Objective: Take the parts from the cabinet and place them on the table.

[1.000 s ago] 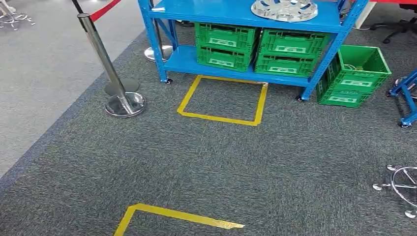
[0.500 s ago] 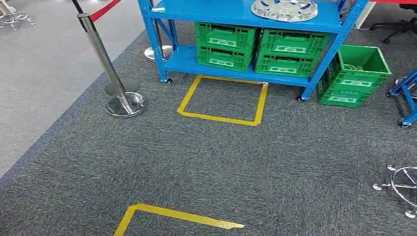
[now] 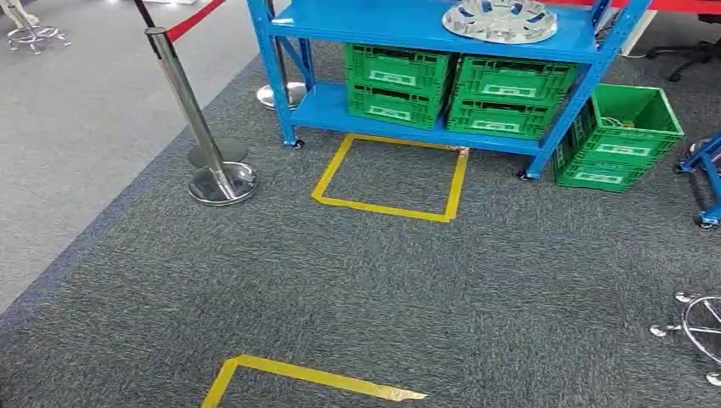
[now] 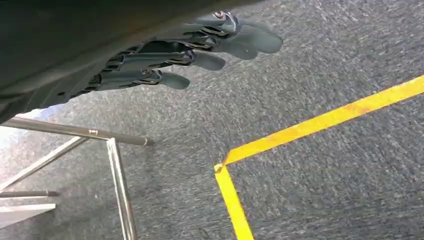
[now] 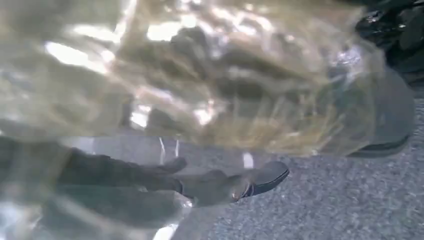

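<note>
1. Grey carpet (image 3: pixel 476 289) is covering the floor; at its far side a blue cabinet (image 3: pixel 408 25) is standing on small wheels, and a silver, slotted round part (image 3: pixel 502 19) is lying on its upper shelf, toward the right end.
2. Four green crates (image 3: pixel 395 81) are sitting in two stacked pairs on the cabinet's lower shelf, and an open green crate (image 3: pixel 625 136) is resting on the carpet just beside the cabinet's right leg.
3. A yellow tape square (image 3: pixel 387 208) is marking the carpet directly in front of the cabinet; a yellow tape corner (image 3: pixel 306 374) is lying nearer the camera.
4. A chrome stanchion (image 3: pixel 200 127) is standing left of the cabinet, carrying a red belt (image 3: pixel 195 17).
5. The left robot hand (image 4: pixel 190 50) is hanging over the carpet, fingers extended and spread, holding nothing.
6. The right robot hand (image 5: pixel 225 185) is showing dark fingers beneath crinkled clear plastic (image 5: pixel 210 75); whether it is gripping the plastic cannot be told.
</note>
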